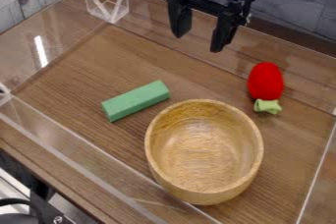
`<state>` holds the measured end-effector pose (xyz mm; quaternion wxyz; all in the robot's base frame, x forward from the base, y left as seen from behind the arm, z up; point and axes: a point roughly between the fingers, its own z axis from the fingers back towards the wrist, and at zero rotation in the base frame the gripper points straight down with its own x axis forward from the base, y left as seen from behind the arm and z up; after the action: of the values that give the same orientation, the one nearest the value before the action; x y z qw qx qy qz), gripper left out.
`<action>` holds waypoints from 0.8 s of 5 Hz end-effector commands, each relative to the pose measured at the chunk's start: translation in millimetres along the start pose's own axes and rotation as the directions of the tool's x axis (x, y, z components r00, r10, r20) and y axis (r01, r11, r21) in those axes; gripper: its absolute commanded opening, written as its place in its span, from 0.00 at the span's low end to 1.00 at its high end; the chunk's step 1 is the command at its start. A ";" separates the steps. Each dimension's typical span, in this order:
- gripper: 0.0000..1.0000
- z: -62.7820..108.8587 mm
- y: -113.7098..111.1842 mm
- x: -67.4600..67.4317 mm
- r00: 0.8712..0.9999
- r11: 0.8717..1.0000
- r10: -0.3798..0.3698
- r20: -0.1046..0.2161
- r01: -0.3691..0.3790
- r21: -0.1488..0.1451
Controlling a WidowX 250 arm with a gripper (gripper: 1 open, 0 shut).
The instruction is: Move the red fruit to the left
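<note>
The red fruit (266,81), a small strawberry with a light green cap at its near end, lies on the wooden table toward the right. My gripper (197,29) hangs above the table at the top centre, pointing down, up and to the left of the fruit and clear of it. Its two black fingers stand apart with nothing between them, so it is open.
A round wooden bowl (174,164) sits at the front centre, empty. A flat green block (136,100) lies left of centre. Clear acrylic walls (105,2) ring the table on all sides.
</note>
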<state>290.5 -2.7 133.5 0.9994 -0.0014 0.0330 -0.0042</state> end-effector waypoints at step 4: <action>1.00 -14.0 -84.5 42.9 0.996 0.997 -0.064 0.065 0.067 -0.043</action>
<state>321.2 -88.1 96.7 0.9983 -0.0178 0.0379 -0.0416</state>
